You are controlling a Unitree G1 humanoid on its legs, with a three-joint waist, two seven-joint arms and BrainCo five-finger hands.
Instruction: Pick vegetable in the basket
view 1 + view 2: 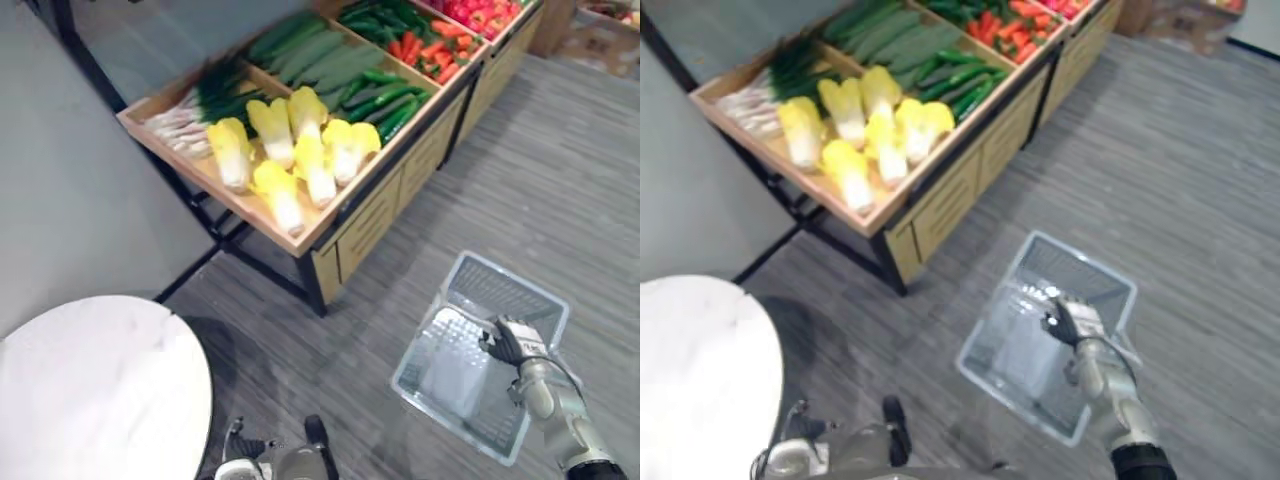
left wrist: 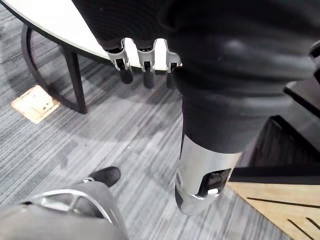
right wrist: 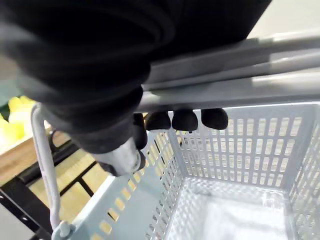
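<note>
Right hand (image 1: 513, 344), with fingers (image 3: 185, 120) curled over the grey handle (image 3: 240, 75) of a pale perforated basket (image 1: 495, 288). The basket hangs below the hand, above the grey carpet (image 1: 540, 170). Left hand (image 2: 144, 67), low at the robot's side. Its fingers are relaxed and hold nothing, and a round white table (image 1: 100, 385) lies just beyond them. The vegetables lie on a wooden display stand (image 1: 372, 222), ahead and to the left of the right hand and well apart from it and from the basket. Yellow-white cabbages (image 1: 290, 150) are nearest the hand. Spring onions (image 1: 200, 105) lie to their left, long green cucumbers (image 1: 320, 55) behind them, and small dark green vegetables (image 1: 385, 95) and carrots (image 1: 430, 55) farther along.
</note>
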